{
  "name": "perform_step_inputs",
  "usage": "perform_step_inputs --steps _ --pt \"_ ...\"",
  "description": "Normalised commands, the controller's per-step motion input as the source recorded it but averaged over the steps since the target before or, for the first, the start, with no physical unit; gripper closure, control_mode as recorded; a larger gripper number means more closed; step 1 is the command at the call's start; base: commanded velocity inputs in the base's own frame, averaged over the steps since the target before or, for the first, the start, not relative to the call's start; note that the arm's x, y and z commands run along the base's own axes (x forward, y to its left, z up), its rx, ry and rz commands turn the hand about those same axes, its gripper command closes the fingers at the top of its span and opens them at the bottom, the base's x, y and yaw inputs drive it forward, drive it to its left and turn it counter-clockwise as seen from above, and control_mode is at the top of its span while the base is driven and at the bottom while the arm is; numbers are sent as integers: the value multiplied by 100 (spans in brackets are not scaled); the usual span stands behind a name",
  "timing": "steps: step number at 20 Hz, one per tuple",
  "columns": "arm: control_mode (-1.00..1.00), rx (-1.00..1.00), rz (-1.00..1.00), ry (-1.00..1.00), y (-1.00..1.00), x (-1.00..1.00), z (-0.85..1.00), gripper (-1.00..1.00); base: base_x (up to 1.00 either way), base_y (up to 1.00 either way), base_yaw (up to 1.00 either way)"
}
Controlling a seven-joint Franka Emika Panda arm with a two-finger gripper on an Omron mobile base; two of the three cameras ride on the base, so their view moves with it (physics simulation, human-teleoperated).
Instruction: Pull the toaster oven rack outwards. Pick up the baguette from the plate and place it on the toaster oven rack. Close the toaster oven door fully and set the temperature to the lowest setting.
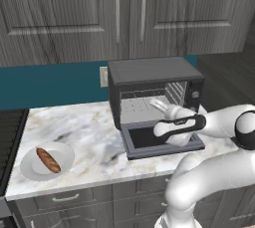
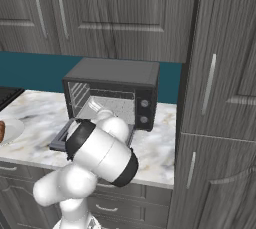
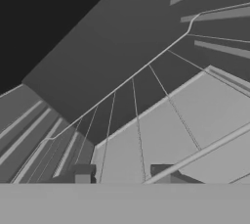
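the toaster oven (image 1: pixel 154 72) sits in the middle of the left base view, at the back of the marble counter (image 1: pixel 89 132). it is a dark grey box. the toaster oven door (image 1: pixel 149 142) is folded down flat in front of it, so the inside is open to see. small round knobs (image 2: pixel 144 111) run down the right side of its front in the right base view.

the toaster oven rack (image 1: pixel 137 105) is a thin light grey wire shelf inside the oven. in the hand view its wires (image 3: pixel 139 135) fan out across the lower middle of the frame, with the back bar running from the lower left up to the upper right.

the gripper (image 1: pixel 159 105) reaches into the mouth of the oven, just above the open door, right of the middle of the left base view. in the hand view its two dark tips (image 3: pixel 83 173) poke up at the bottom edge with a gap between them, and a rack wire runs down into that gap. i cannot tell if the tips are pinching the wire or just sitting beside it.

the plate (image 1: pixel 47 161) is round and white, at the lower left of the left base view, well apart from the oven. the baguette (image 1: pixel 48 160) lies on it, slanted, golden brown.

dark wood cabinets (image 1: pixel 119 13) hang across the top, above a teal wall (image 1: pixel 50 85).
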Motion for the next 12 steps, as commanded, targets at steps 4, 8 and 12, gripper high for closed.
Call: perform_step_inputs --steps 4,8,12 --pt "-100 0 -2 1 -8 -42 -13 100 0 0 0" --pt "-100 0 -4 5 -16 -52 -22 100 0 0 0" --pt "-100 0 -5 8 -23 -65 -24 100 0 0 0"
